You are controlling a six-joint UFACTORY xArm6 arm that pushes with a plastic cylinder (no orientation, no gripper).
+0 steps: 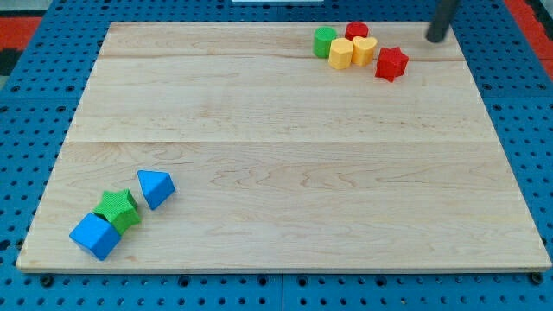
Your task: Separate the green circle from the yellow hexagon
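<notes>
My tip (435, 38) holds nothing, moving near the board's top right corner, right of the green circle block (325, 41) touching the yellow hexagon block (341, 53).

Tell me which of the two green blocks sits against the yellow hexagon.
The green circle at the view's top, touching the yellow hexagon on its left. The green star lies far off at bottom left, between two blue blocks.

This looks like a robotics lab bench: a pale wooden board (285, 155) lies on a blue perforated mounting plate (34, 104) that rings it on every side. At the eleven and one o'clock corners, patches of red perforated panel (22, 22) show beyond the blue, test-rig fittings rather than home furniture.
</notes>
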